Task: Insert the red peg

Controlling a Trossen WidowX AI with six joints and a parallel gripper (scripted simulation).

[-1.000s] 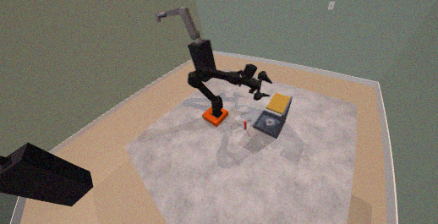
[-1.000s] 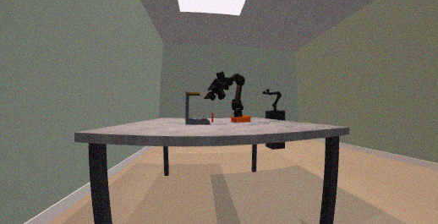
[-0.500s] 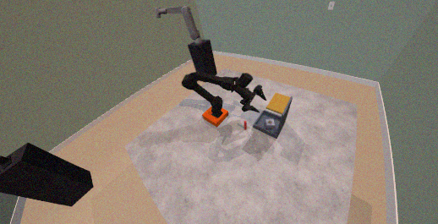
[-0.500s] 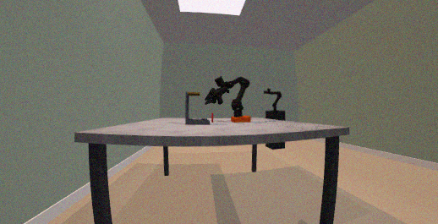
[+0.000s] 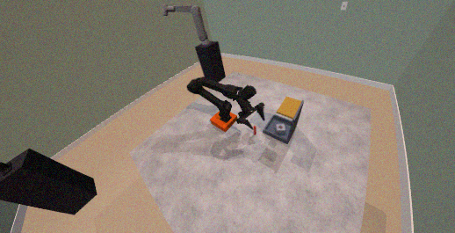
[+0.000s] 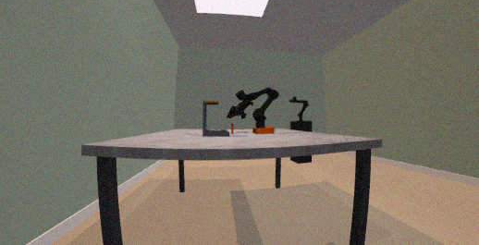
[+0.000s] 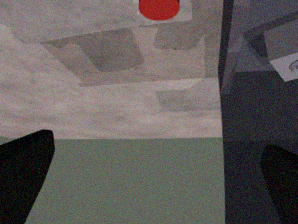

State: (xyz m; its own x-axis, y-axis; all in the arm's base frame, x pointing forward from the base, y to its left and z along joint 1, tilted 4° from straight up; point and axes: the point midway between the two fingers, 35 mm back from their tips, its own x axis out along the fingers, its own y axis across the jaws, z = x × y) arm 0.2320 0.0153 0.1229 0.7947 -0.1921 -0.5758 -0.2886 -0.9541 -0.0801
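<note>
The red peg (image 5: pixel 255 130) (image 6: pixel 232 128) stands upright on the table (image 5: pixel 211 187) (image 6: pixel 231 153), between the arm's base and the box. Its round red top (image 7: pixel 159 7) shows at the upper edge of the wrist view. The gripper (image 5: pixel 257 123) (image 6: pixel 236 116) (image 7: pixel 159 141) is wide open and empty, tilted, and hangs above the peg's height. The dark grey box (image 5: pixel 276 137) (image 6: pixel 203 119) (image 7: pixel 255 115) is beside the peg. Its pale block (image 5: pixel 280 127) (image 7: pixel 287 70) with a hole sits on the floor. The yellow roof (image 5: pixel 290 107) (image 6: pixel 211 102) sticks out above from the back wall.
The arm's orange base (image 5: pixel 224 121) (image 6: pixel 264 130) stands on the other side of the peg from the box. The box's tall back wall and projecting roof are obstacles near the gripper. A second grey arm (image 5: pixel 199 22) (image 6: pixel 302 106) stands on a black pedestal off the table.
</note>
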